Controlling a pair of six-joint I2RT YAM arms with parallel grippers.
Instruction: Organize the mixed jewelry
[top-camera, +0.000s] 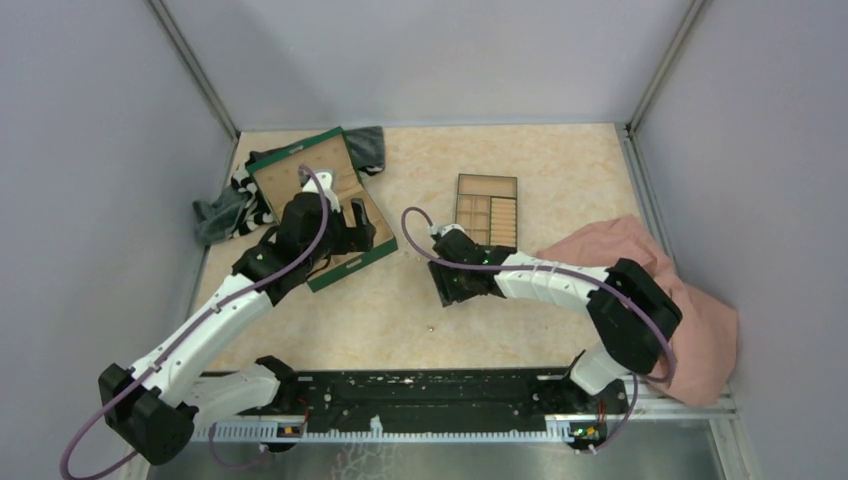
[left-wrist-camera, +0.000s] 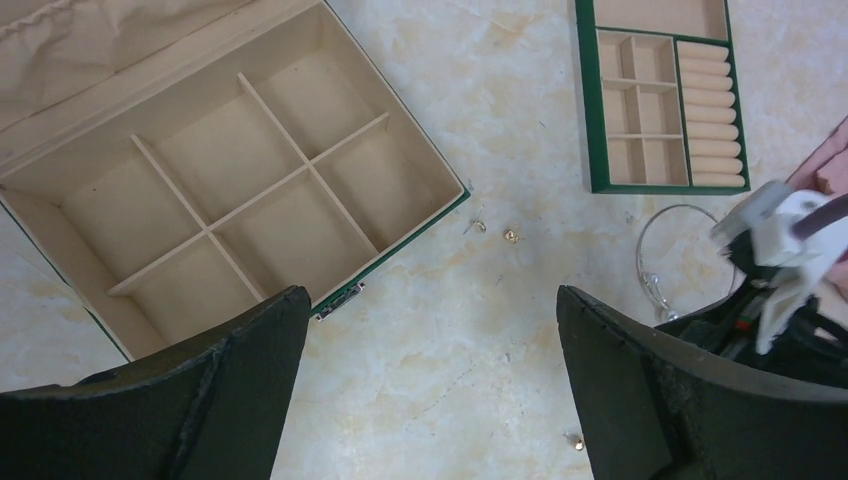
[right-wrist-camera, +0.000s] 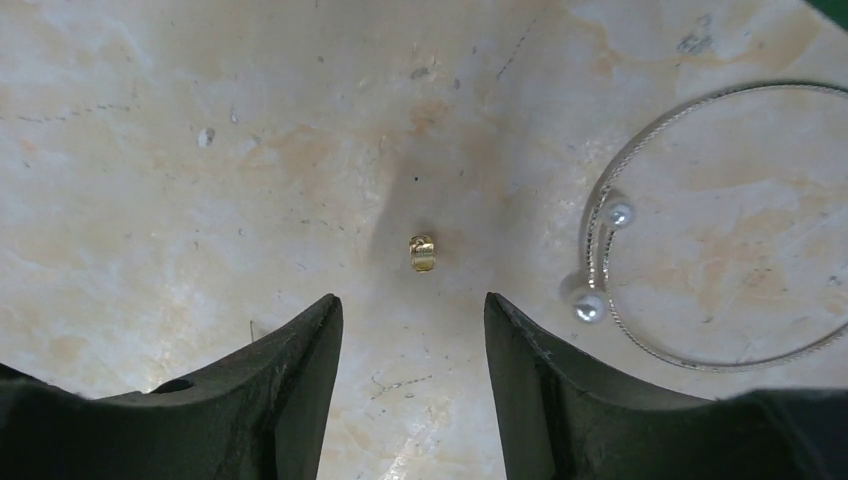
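Gold bead (right-wrist-camera: 422, 252) ahead of parted right fingers (right-wrist-camera: 290, 390) (lost in top view); left fingers (left-wrist-camera: 230, 390) parted too.

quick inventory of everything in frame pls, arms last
green box: 1, green with tan compartments, open and empty, table left.
compartment tray: 1, tan with green rim, table centre-back.
wire bangle: 1, silvery with two pearl ends, on the table near the tray.
gold pieces: at least 3, gold, loose on the table.
pink cloth: 1, pink, table right.
dark cloths: about 2, grey-green and black-white patterned, behind the box.
table: 1, beige marbled.
left gripper: 1, black, open, by the box's near edge.
right gripper: 1, black, open, over a gold piece.
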